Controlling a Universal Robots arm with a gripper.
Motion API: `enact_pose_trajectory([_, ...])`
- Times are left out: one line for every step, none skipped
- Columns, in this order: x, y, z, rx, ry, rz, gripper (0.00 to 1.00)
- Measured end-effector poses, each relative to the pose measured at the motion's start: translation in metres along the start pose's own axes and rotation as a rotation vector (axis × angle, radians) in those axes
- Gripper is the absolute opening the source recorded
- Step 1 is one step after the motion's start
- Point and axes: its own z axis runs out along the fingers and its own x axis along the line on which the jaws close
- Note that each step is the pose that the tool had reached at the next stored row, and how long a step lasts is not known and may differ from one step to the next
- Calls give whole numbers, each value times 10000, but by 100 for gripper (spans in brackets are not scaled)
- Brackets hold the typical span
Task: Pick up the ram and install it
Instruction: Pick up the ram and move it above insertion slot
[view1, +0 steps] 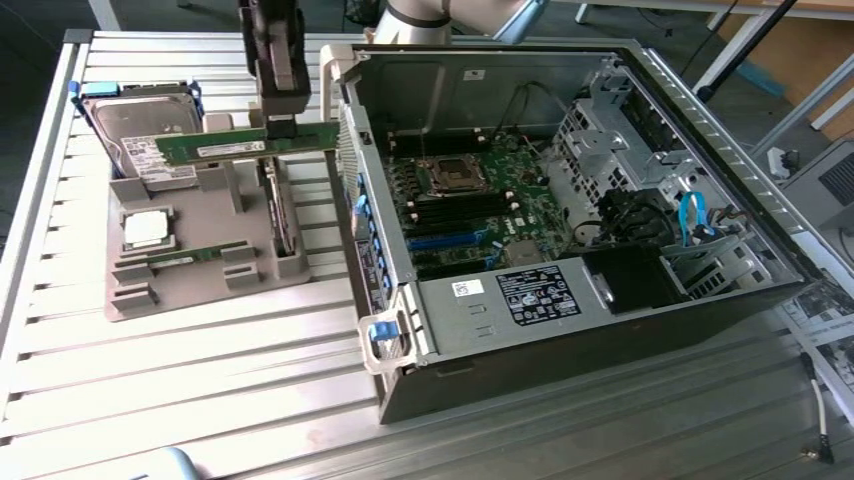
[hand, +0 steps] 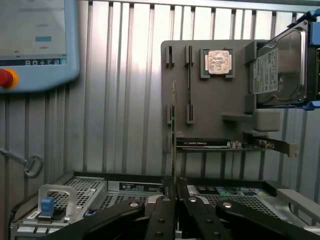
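Exterior view: the long, narrow green circuit-board ram (view1: 214, 148) is held clamped from above by the black end effector (view1: 283, 130), above the grey plastic parts tray (view1: 200, 285) on the ribbed metal bench (view1: 160, 380), just beside the open black computer case (view1: 561, 370).

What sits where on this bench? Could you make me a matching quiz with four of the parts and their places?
Things:
1. ram
2. processor chip
3. hard drive
4. motherboard

Places:
A. inside the open computer case
B. clamped in the gripper, above the grey tray
C. lying flat in a pocket of the tray
D. propped up in blue rails at the tray's end

Pairs: 1-B, 2-C, 3-D, 4-A
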Motion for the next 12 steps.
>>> enact_pose_trajectory([2, -24, -1, -1, 1, 0, 12])
enact_pose_trajectory([5, -56, -1, -1, 1, 1, 12])
enact_pose_trajectory([8, -82, -1, -1, 1, 1, 12])
enact_pose_trajectory([11, -112, 0, -2, 1, 0, 12])
enact_pose_trajectory([12, -135, 0, -1, 1, 1, 12])
enact_pose_trajectory([15, -165, 0, -2, 0, 0, 12])
enact_pose_trajectory([18, -195, 0, -1, 0, 0, 12])
enact_pose_trajectory([21, -222, 0, -2, 1, 1, 12])
enact_pose_trajectory([23, -250, 0, -2, 0, 1, 12])
enact_pose_trajectory([25, -276, 0, -1, 0, 1, 12])
enact_pose_trajectory([28, -301, 0, -2, 1, 1, 12])
enact_pose_trajectory([31, -328, 0, -2, 1, 0, 12])
